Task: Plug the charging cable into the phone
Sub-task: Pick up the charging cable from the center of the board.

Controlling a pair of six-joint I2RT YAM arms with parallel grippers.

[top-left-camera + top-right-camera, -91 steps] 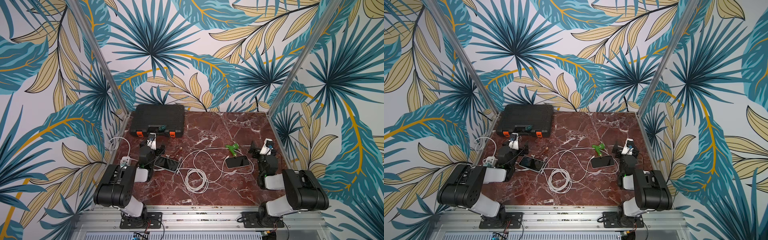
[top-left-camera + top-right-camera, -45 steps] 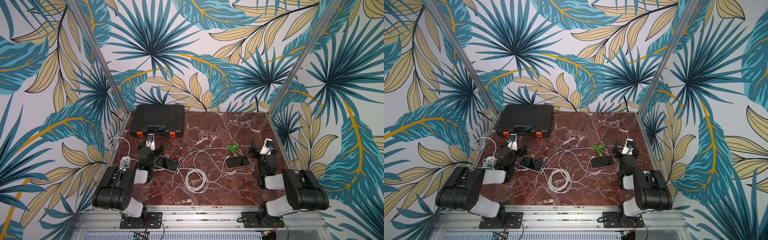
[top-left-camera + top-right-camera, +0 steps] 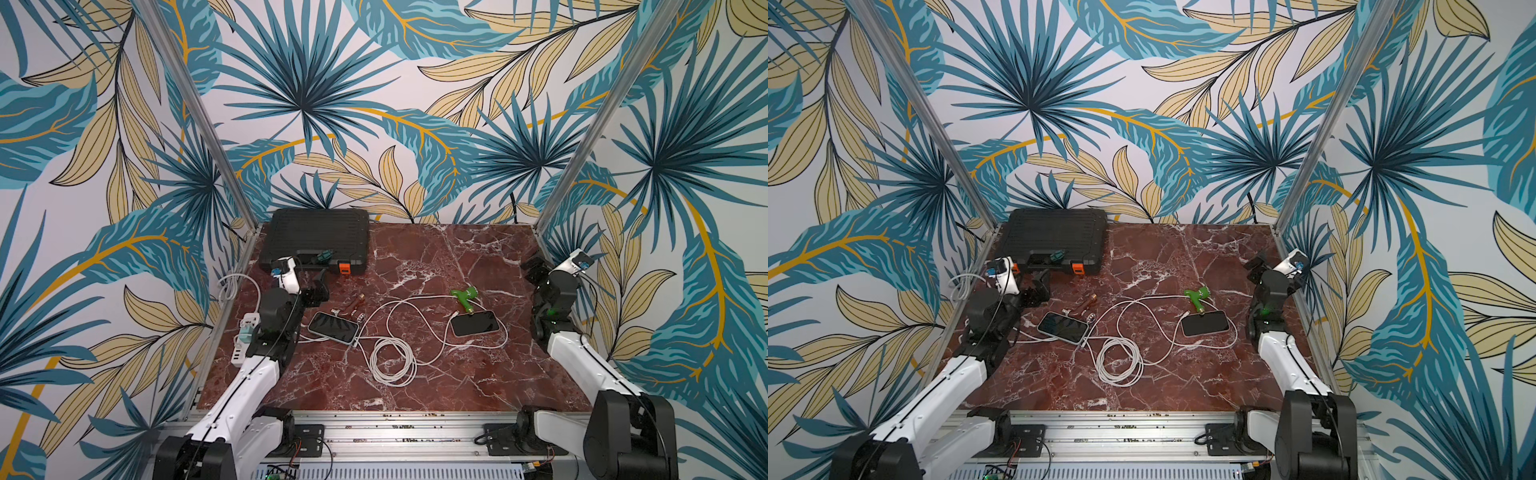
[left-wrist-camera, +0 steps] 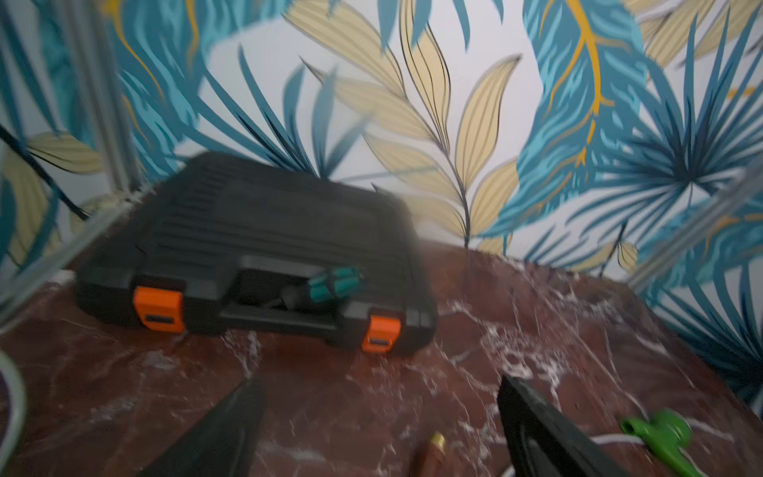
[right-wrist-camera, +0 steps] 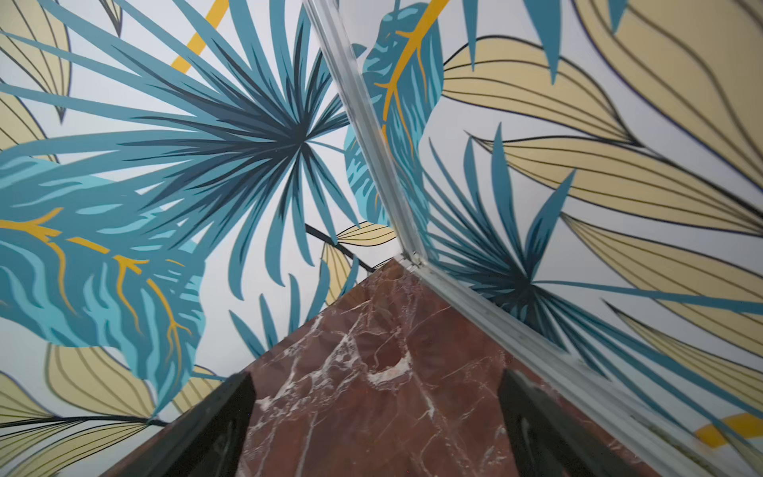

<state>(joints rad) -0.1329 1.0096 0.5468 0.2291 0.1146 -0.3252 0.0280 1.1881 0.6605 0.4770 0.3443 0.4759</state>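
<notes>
Cable (image 3: pixel 392 361) lies coiled on the worktop (image 3: pixel 457 257) between left phone (image 3: pixel 333 327) and right phone (image 3: pixel 475 323) — open marble behind. Left pincer (image 4: pixel 379 382) by the case (image 3: pixel 316 237), right pincer (image 5: pixel 375 373) near the right edge — both wide apart, empty.

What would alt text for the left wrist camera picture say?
A black tool case with orange latches lies on a red marble table, leafy wallpaper behind. The left gripper stands open in the foreground, holding nothing.

Robot lab test cell: aluminium frame posts (image 3: pixel 201 116), leaf-print wall panels (image 3: pixel 374 83), red marble tabletop (image 3: pixel 436 257), mounting rail (image 3: pixel 395 419) at front edge.
</notes>
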